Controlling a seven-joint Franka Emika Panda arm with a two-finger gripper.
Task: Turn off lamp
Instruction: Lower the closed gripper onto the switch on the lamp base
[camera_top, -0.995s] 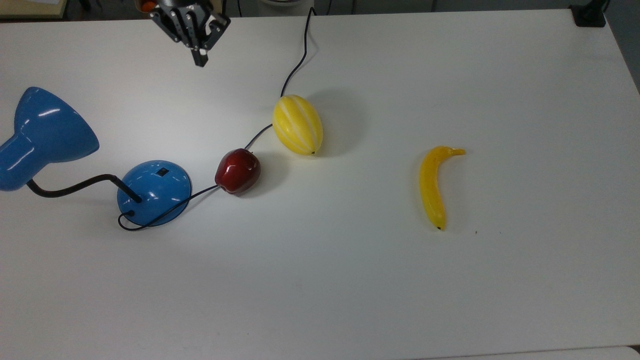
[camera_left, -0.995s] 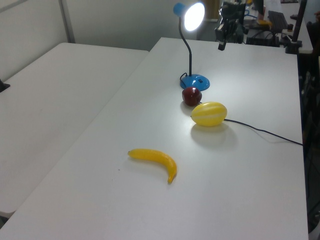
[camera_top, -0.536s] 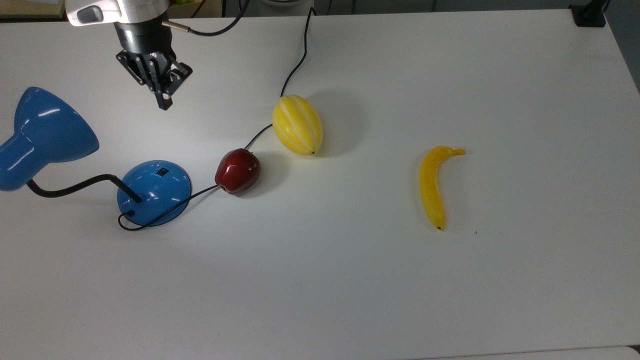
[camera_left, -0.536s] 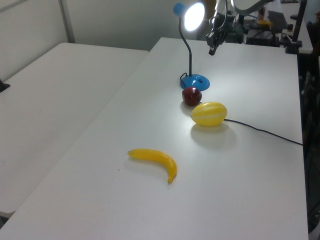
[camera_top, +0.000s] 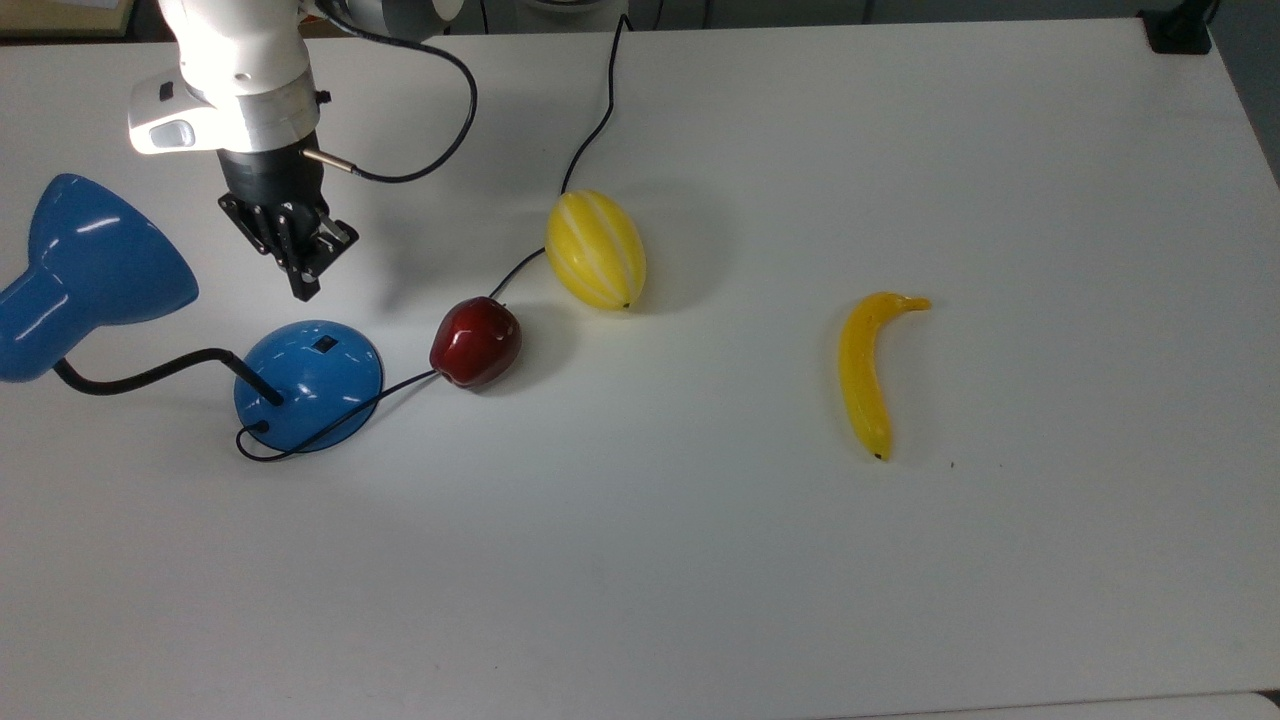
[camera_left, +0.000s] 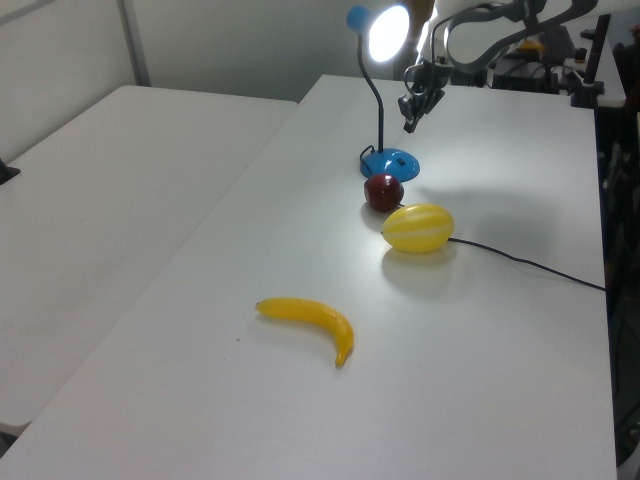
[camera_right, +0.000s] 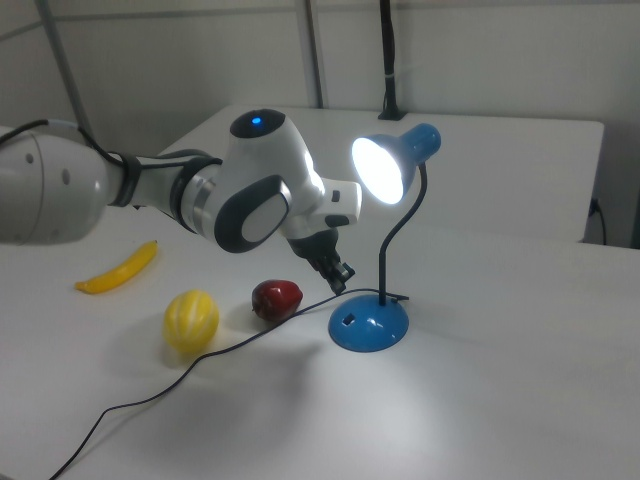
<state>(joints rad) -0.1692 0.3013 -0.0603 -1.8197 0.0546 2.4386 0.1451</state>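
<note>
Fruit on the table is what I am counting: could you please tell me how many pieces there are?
3. A red apple lies beside the lamp base, a striped yellow melon just beyond it, and a banana apart, toward the top view's right. None appears hidden.

Arm's the usual glossy white shell with rounded grey joint caps, and there's a little blue light glowing on top of the wrist. Black gripper bolted underneath, thin black cable looping off it.
</note>
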